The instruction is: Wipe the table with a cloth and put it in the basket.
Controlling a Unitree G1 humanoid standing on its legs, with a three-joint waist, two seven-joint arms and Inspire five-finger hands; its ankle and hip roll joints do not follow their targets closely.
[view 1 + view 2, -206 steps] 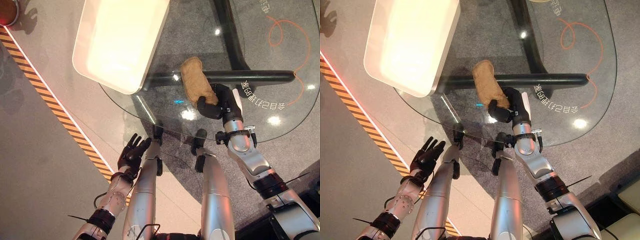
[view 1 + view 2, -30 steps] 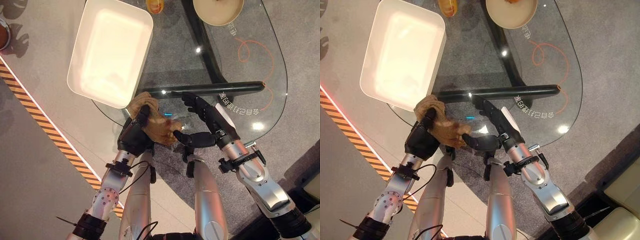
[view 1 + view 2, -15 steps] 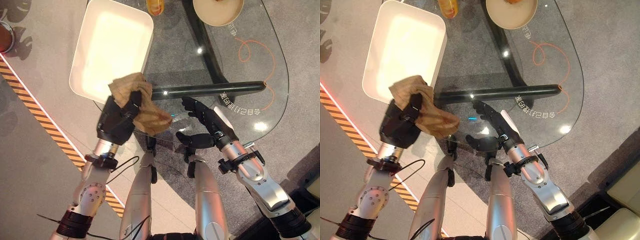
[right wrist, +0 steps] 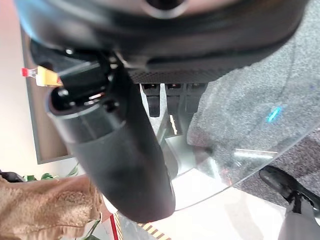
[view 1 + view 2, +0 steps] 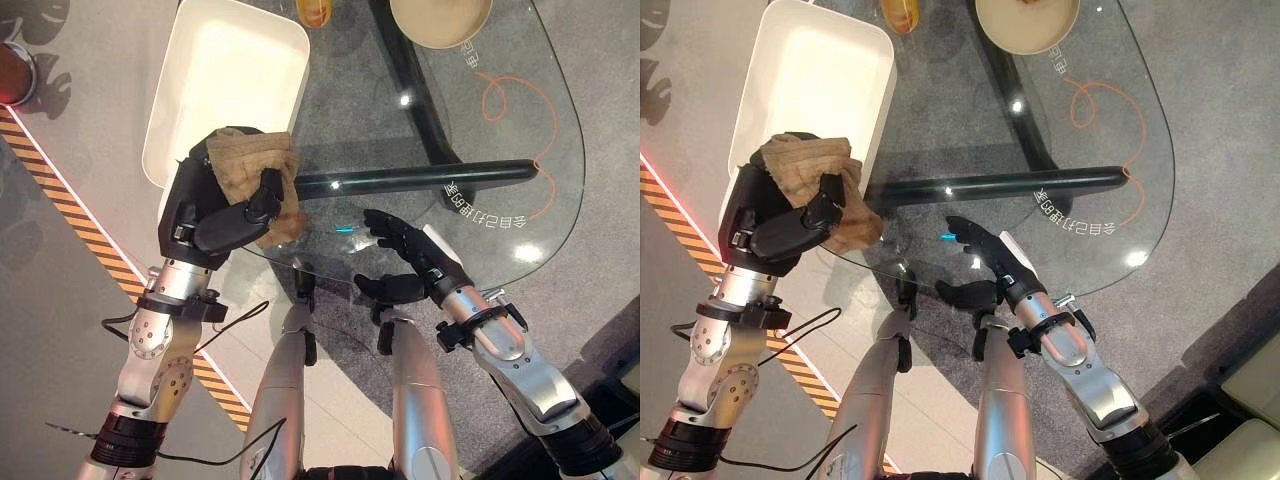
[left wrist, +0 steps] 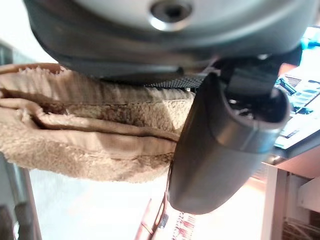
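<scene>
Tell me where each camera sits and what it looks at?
Left eye: on the head, looking down at the glass table, the white basket, both arms.
Right eye: beside it, same scene.
Left wrist: along the left hand, fingers curled round the cloth.
Right wrist: along the open right hand, by the table's edge.
Both wrist views show the cloth.

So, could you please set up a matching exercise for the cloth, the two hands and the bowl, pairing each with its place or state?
Things:
1. cloth
2. left hand
3. right hand
4. bowl

Places or states:
A. open, over the near edge of the glass table
B. at the table's far end
C. bunched up, held by the near end of the white basket
D. shut on the cloth

Pairs: 1-C, 2-D, 3-A, 4-B
</scene>
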